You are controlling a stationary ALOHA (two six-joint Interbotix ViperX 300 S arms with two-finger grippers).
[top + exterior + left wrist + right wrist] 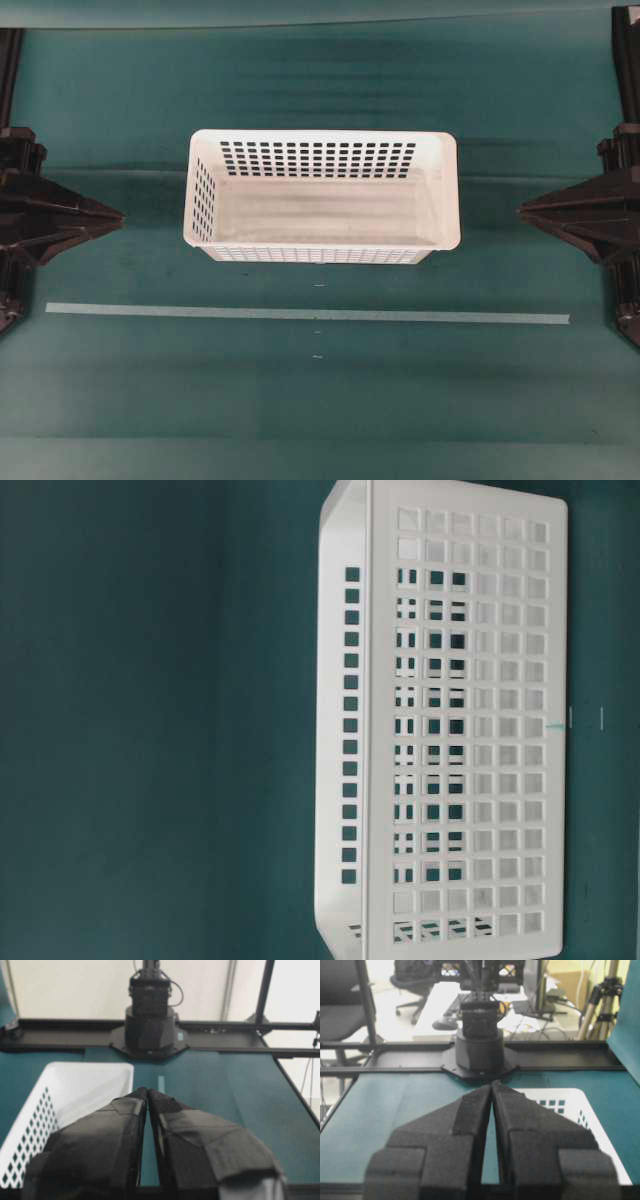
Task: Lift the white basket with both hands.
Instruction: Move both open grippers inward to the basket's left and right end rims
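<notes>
Count: one white basket [322,196], two pincers, one pale tape strip [307,315] on the teal table [120,110].
Basket look: rectangular white plastic with a rounded rim, a solid floor and walls pierced by rows of small rectangular slots; it stood upright with nothing inside.
Basket place: at the table's centre, just toward 12 o'clock of the tape strip.
Left pincer [118,215]: at 9 o'clock of the basket, well apart from it, tips pressed together, clenched on nothing.
Right pincer [522,211]: at 3 o'clock of the basket, apart from it, likewise clenched on nothing.
</notes>
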